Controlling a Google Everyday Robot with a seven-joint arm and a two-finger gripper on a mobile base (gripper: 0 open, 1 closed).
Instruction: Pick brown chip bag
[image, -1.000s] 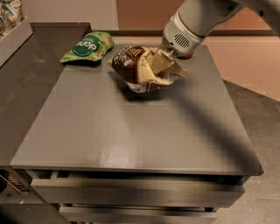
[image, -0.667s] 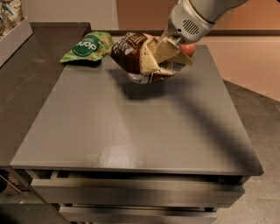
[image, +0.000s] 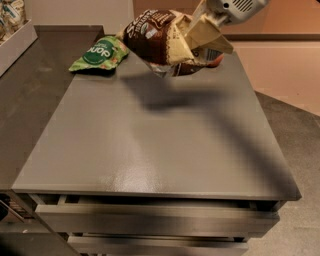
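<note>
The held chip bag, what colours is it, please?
Bag dark brown and tan, camera view; claw grips it, top right.

Gripper (image: 214, 44) at the top of the frame, right of centre, two broad cream-coloured fingers (image: 200, 31) narrowing to wedge-shaped tips; behind them a rounded white wrist housing (image: 235, 6), cut off by the upper edge, a row of dark vent slots across it

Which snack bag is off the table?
The brown chip bag, clamped in the gripper at the top; the green bag lies flat on the table.
</note>
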